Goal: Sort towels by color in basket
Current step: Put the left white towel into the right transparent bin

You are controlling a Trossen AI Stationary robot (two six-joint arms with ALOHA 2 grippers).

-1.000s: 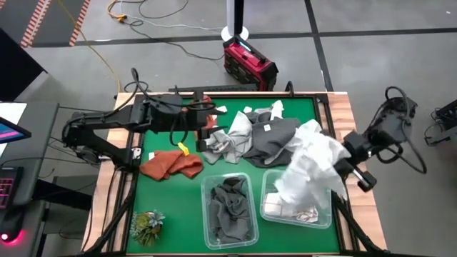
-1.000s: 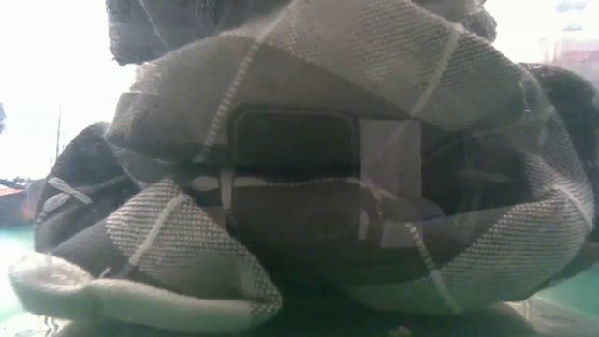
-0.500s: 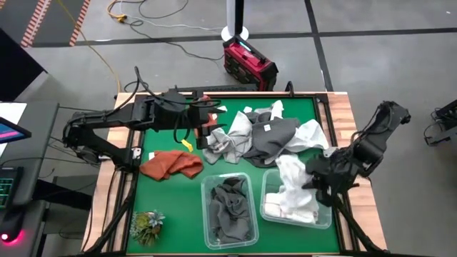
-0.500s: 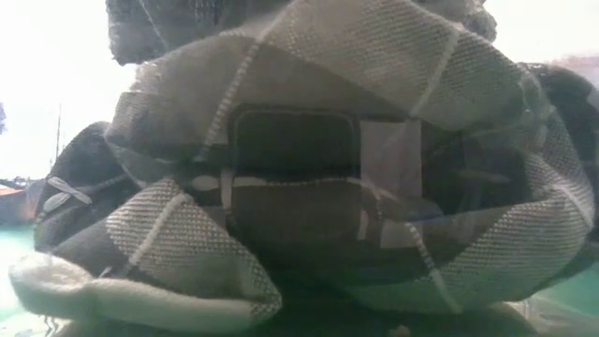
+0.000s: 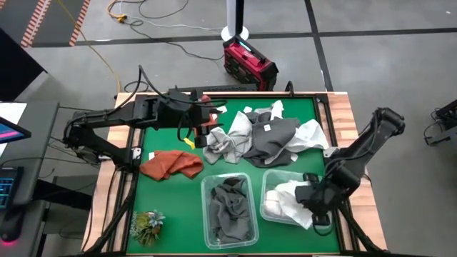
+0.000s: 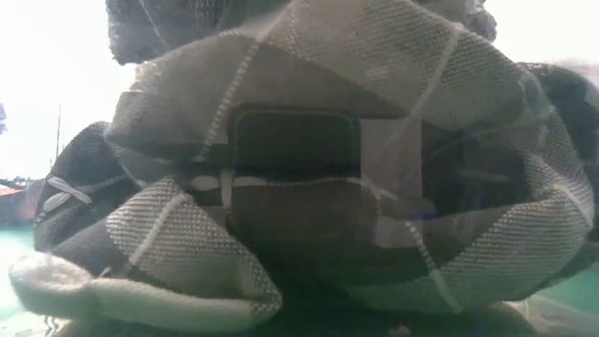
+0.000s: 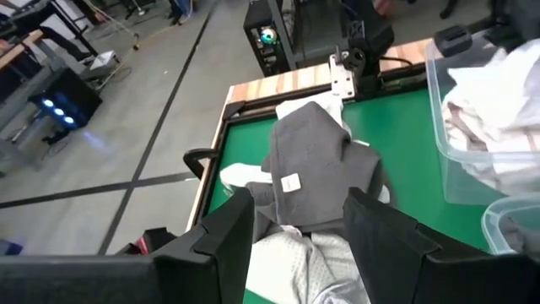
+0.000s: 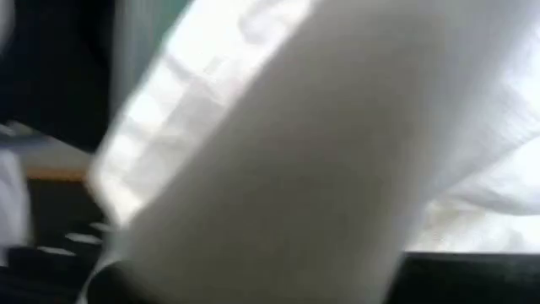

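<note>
- The green counter (image 5: 178,207) carries a pile of grey and white towels (image 5: 264,135) at its far middle.
- Near right bin (image 5: 265,214) holds white towels (image 5: 285,200); the right claw (image 5: 308,197), shut on a white towel, hangs over it.
- Middle bin (image 5: 208,228) holds dark grey towels (image 5: 228,203).
- Rust-orange towel (image 5: 171,165) lies left.
- Left claw (image 5: 207,127), jaws apart and empty, is at the pile's left edge.

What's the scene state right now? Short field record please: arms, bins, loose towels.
right gripper: shut on white towel, down at the right bin
left gripper: open, over the unsorted pile
left bin: dark grey towels
right bin: white towels
loose on mat: rust-orange towel, mixed grey and white pile
other: green plant tuft at the near left corner
</note>
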